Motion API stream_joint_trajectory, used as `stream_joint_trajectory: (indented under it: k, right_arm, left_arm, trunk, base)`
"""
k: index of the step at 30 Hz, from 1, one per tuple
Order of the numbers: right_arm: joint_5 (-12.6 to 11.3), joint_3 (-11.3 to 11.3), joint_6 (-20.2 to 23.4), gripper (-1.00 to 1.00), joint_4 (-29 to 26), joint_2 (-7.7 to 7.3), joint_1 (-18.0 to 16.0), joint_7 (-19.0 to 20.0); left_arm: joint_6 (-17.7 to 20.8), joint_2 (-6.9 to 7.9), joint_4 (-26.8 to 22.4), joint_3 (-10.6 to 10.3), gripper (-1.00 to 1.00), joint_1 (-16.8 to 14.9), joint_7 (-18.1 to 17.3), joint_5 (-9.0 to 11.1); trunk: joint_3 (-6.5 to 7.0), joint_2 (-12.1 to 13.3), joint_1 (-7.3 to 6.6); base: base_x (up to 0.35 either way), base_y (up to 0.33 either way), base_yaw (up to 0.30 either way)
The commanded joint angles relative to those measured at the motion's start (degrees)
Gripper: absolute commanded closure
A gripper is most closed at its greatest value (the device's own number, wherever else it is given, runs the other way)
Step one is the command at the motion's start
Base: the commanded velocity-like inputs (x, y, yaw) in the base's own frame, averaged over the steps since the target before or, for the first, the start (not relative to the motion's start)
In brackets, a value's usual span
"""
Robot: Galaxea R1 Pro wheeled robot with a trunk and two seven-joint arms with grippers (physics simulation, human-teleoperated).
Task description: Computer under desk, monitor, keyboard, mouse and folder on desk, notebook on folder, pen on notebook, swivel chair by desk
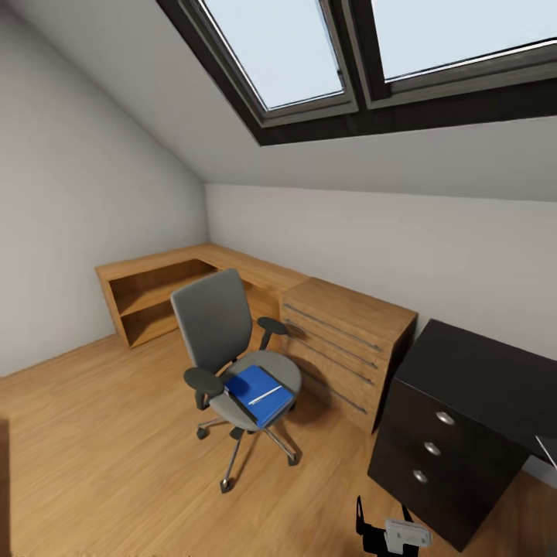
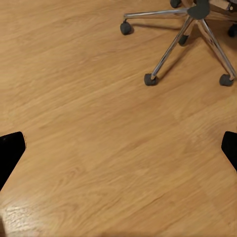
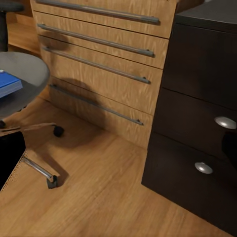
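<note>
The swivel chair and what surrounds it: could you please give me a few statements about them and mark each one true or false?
1. The blue folder lies on the swivel chair seat. True.
2. A pen rests on the folder. True.
3. The black desk drawers have long bar handles. False: they have round silver knobs; the bar handles are on the wooden drawer cabinet.
4. The chair stands on a carpet. False: it stands on the wood plank floor.
5. The wooden cabinet stands between the chair and the black desk. True.
</note>
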Motion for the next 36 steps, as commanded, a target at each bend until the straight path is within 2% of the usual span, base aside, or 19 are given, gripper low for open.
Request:
stream_joint_trajectory:
  k: [1, 20, 29, 36]
  right_arm:
    - [0.62, -0.45, -0.18, -1.00, 0.12, 0.01, -0.07, -0.25]
    - [0.62, -0.45, -0.27, -1.00, 0.18, 0.08, -0.07, -0.38]
    - [0.62, -0.45, -0.19, -1.00, 0.15, 0.26, -0.07, -0.41]
    - [0.62, -0.45, -0.17, -1.00, 0.13, 0.26, -0.07, -0.41]
  left_arm:
    - [-0.16, -0.02, -0.04, 0.01, -1.00, 0.01, 0.05, 0.59]
    - [-0.14, 0.04, -0.04, 0.01, -1.00, 0.01, 0.05, 0.59]
    - [-0.14, 0.13, -0.04, 0.01, -1.00, 0.01, 0.05, 0.59]
    - [-0.14, 0.15, -0.04, 0.01, -1.00, 0.01, 0.12, 0.59]
  trunk:
    - [-0.01, -0.05, 0.01]
    - [0.91, -0.05, 0.01]
    - [1.09, -0.05, 0.01]
    - [1.10, -0.05, 0.01]
  base:
    - [0.000, 0.000, 0.232]
    - [0.016, 0.000, 0.236]
    - [0.281, 0.036, 0.201]
    - [0.233, 0.011, 0.046]
